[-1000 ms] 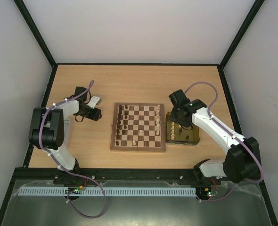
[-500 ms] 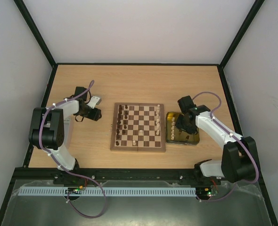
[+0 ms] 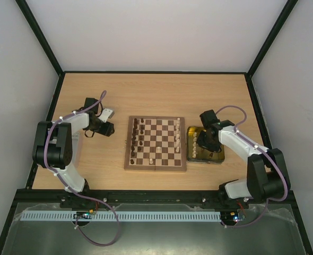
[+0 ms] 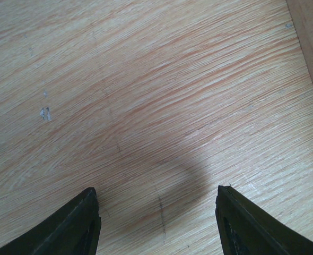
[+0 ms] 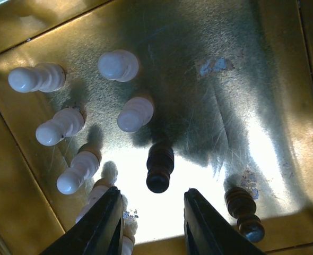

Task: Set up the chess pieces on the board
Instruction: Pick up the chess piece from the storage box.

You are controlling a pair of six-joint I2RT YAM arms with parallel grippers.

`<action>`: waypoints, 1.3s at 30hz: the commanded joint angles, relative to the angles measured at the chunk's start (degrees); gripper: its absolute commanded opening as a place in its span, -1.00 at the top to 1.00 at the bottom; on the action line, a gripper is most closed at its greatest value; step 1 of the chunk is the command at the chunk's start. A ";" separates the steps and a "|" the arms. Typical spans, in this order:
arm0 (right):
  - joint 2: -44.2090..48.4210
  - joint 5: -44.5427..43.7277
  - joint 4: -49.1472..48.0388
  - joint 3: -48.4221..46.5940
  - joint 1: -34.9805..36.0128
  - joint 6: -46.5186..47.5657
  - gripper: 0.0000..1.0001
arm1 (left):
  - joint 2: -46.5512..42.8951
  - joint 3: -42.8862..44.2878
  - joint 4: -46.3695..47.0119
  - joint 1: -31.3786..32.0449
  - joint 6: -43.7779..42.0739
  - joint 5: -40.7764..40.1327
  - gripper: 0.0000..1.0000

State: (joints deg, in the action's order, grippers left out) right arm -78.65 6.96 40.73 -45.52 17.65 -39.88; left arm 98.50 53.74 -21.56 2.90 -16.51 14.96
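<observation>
The board [image 3: 155, 144] lies mid-table with dark chess pieces [image 3: 137, 139] along its left side and pale ones [image 3: 177, 137] along its right. More chess pieces stand in the yellow tray [image 3: 219, 158] to its right. My right gripper [image 3: 204, 142] is down in that tray [image 5: 284, 64], open. A dark piece [image 5: 159, 167] stands just beyond the gap between its fingertips [image 5: 113, 199], untouched. Another dark piece [image 5: 243, 211] stands to the right, and several pale pieces [image 5: 135, 113] to the left. My left gripper [image 3: 109, 128] stands open and empty over bare table [image 4: 156, 106].
The tray's raised walls [image 5: 18, 202] close in round my right gripper. A pale piece [image 5: 78, 172] stands close beside its left finger. A brown wooden edge [image 4: 311, 48] shows at the upper right of the left wrist view. A black frame borders the table [image 3: 156, 73].
My right gripper has moved toward the near side and down into the tray, and its jaws have narrowed. The left arm has not moved.
</observation>
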 commanded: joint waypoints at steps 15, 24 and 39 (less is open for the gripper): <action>-2.89 -2.06 -4.10 1.88 -1.45 -0.77 0.48 | 0.47 0.23 -4.11 0.02 -0.27 0.21 -0.22; -3.13 -2.30 -4.91 2.11 -2.40 -0.73 0.56 | 0.38 0.17 -4.13 0.03 -0.29 0.40 -0.22; -3.70 -1.51 -5.07 1.71 -2.45 -0.28 0.87 | 0.19 0.29 -4.10 0.09 -0.30 0.62 -0.22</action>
State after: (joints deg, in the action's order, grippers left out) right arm -81.87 6.31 35.64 -44.07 15.38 -40.25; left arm 98.48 53.95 -22.15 2.94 -16.51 15.05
